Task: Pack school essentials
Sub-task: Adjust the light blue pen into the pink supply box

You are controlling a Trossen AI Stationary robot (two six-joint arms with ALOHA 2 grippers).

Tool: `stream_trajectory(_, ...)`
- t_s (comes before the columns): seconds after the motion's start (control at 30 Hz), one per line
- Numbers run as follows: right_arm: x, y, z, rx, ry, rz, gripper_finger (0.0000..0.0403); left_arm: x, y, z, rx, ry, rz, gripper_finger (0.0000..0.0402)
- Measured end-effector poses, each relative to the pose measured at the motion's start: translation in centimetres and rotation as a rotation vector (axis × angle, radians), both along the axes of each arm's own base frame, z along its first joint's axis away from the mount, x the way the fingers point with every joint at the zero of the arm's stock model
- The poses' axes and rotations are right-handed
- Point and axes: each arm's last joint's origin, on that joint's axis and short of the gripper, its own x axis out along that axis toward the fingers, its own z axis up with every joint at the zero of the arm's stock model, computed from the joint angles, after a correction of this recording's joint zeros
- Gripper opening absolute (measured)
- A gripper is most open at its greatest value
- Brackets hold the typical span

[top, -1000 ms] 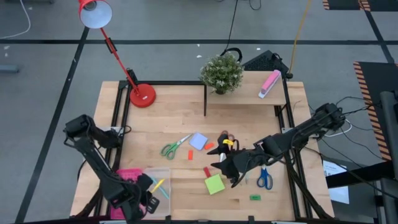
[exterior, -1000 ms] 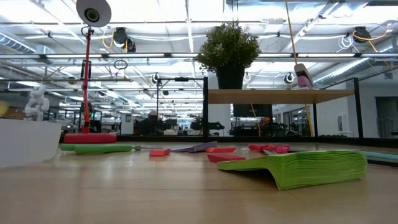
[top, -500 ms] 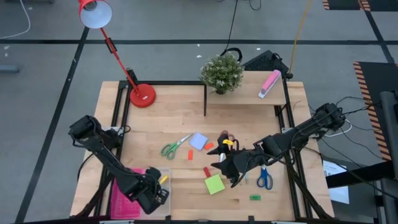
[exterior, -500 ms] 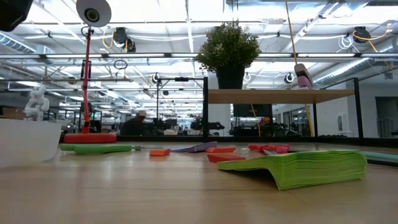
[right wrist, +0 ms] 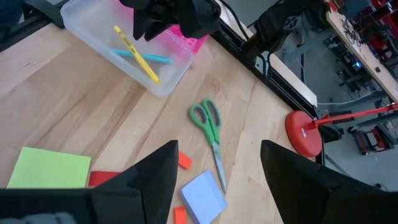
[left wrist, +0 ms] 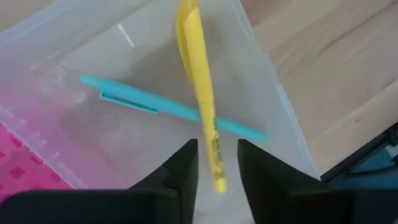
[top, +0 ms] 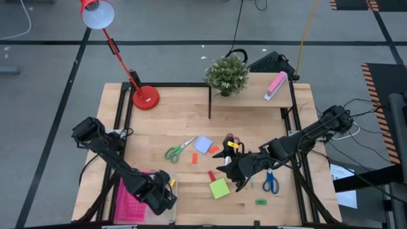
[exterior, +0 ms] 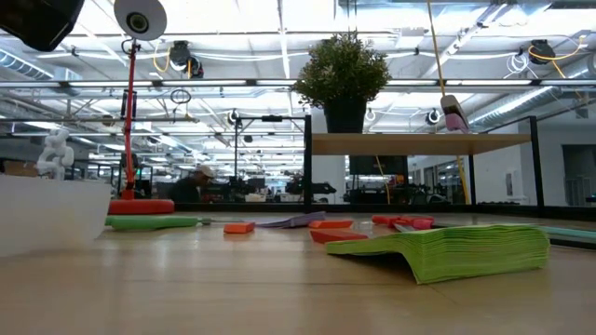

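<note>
The wooden surface (top: 165,127) carries a red desk lamp (top: 145,97) at its far left and a raised shelf with a potted plant (top: 226,74) and a pink-and-white oblong block (top: 276,85). At the near left corner a clear plastic bin (left wrist: 74,68) sits against a pink perforated tray (top: 130,205). The left hand (left wrist: 216,163) hovers over that bin with its fingers a little apart; a yellow pen (left wrist: 202,99) shows in the gap between them, but whether they touch it cannot be told. The yellow pen lies across a teal pen (left wrist: 168,109) inside the bin. The right hand (right wrist: 217,168) hangs over the middle of the surface, fingers spread wide and empty. Near it lie a green note pad (top: 220,188), a pale-blue note pad (top: 203,144), green-handled scissors (top: 176,150) to the left, blue-handled scissors (top: 270,182) to the right, and red-handled scissors (top: 229,138) partly hidden by the arm. Small orange blocks (top: 194,158) lie between the pads, and a tiny green block (top: 261,201) sits near the front edge.
</note>
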Motion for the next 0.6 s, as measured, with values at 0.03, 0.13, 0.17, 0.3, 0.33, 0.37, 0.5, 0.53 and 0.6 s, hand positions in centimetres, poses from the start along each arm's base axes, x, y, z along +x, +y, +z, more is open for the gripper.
stream_trajectory(0.03, 0.0, 0.0, 0.0, 0.000, 0.001, 0.000, 0.0221, 0.1, 0.1, 0.0, -0.003, 0.004, -0.006, 0.0133)
stream_trajectory(0.13, 0.0, 0.0, 0.0, 0.000, 0.001, 0.000, 0.0221, 0.3, 0.4, 0.1, -0.004, 0.009, -0.026, 0.0158)
stream_trajectory(0.17, 0.0, 0.0, 0.0, 0.000, 0.001, 0.000, 0.0221, 0.3, 0.5, 0.1, -0.001, 0.012, -0.025, 0.0165)
stream_trajectory(0.3, 0.0, 0.0, 0.0, 0.000, 0.002, 0.000, 0.0221, 0.1, 0.8, 0.0, 0.012, 0.057, -0.023, 0.0173)
stream_trajectory(0.33, 0.0, 0.0, 0.0, -0.001, 0.003, 0.000, 0.0221, 0.0, 0.8, 0.0, 0.011, 0.070, -0.027, 0.0171)
stream_trajectory(0.37, 0.0, 0.0, 0.0, -0.002, 0.005, 0.000, 0.0221, -0.1, 0.9, 0.0, 0.013, 0.080, -0.032, 0.0167)
stream_trajectory(0.5, -0.1, 0.0, -0.1, -0.006, 0.012, 0.000, 0.0221, -0.4, 1.1, -0.1, 0.038, 0.111, -0.061, 0.0136)
stream_trajectory(0.53, -0.1, 0.0, -0.1, -0.006, 0.012, 0.000, 0.0221, -0.4, 1.1, -0.1, 0.048, 0.109, -0.065, 0.0126)
stream_trajectory(0.6, -0.1, 0.0, -0.1, -0.006, 0.012, 0.000, 0.0221, -0.3, 1.2, -0.2, 0.058, 0.093, -0.068, 0.0105)
